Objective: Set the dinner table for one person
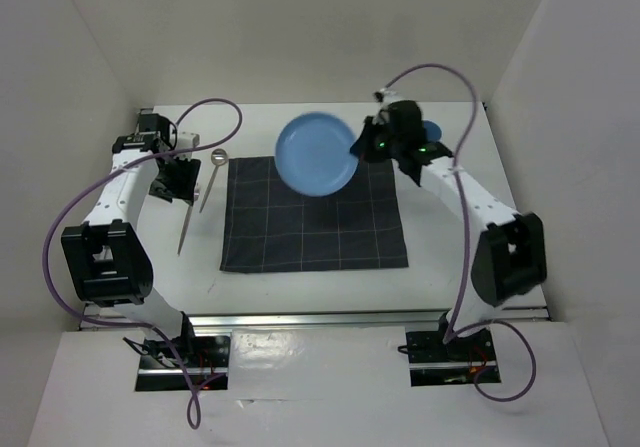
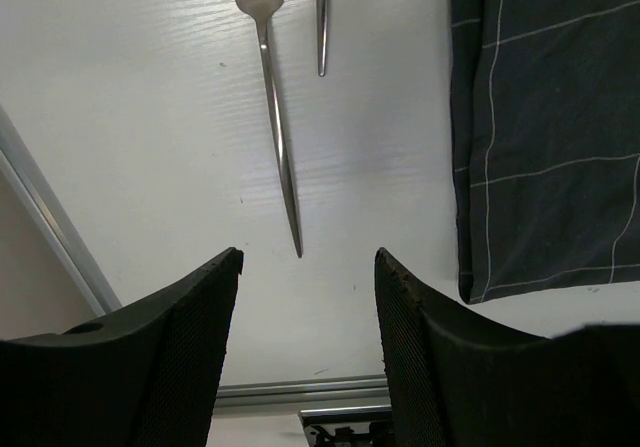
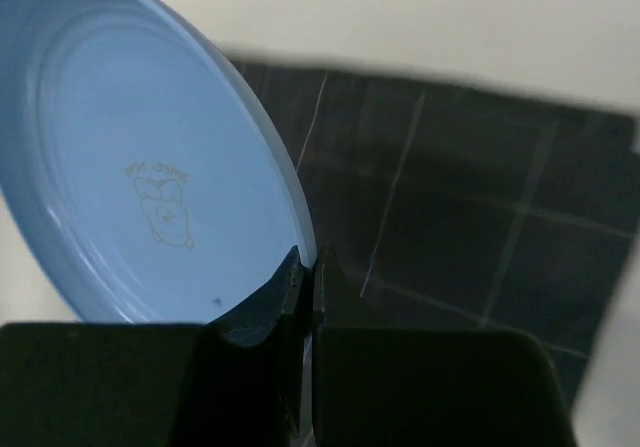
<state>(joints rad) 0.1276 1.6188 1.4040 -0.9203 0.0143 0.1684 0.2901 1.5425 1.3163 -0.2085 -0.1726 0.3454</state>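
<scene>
My right gripper (image 1: 360, 147) is shut on the rim of a light blue plate (image 1: 315, 154) and holds it tilted above the far edge of the dark grey checked cloth (image 1: 315, 222). The right wrist view shows the plate (image 3: 140, 157) pinched at its edge by the gripper (image 3: 312, 262), with the cloth (image 3: 470, 197) below. My left gripper (image 1: 180, 180) is open and empty at the far left of the white dinner table (image 1: 450, 257). A fork (image 2: 275, 117) lies on the table ahead of the open left gripper (image 2: 308, 257).
A spoon (image 1: 213, 175) and the fork (image 1: 190, 225) lie left of the cloth. A second utensil handle (image 2: 322, 17) lies beside the fork. A small blue object (image 1: 432, 130) is partly hidden behind the right arm. Metal rails (image 1: 330, 317) edge the table, and white walls enclose it.
</scene>
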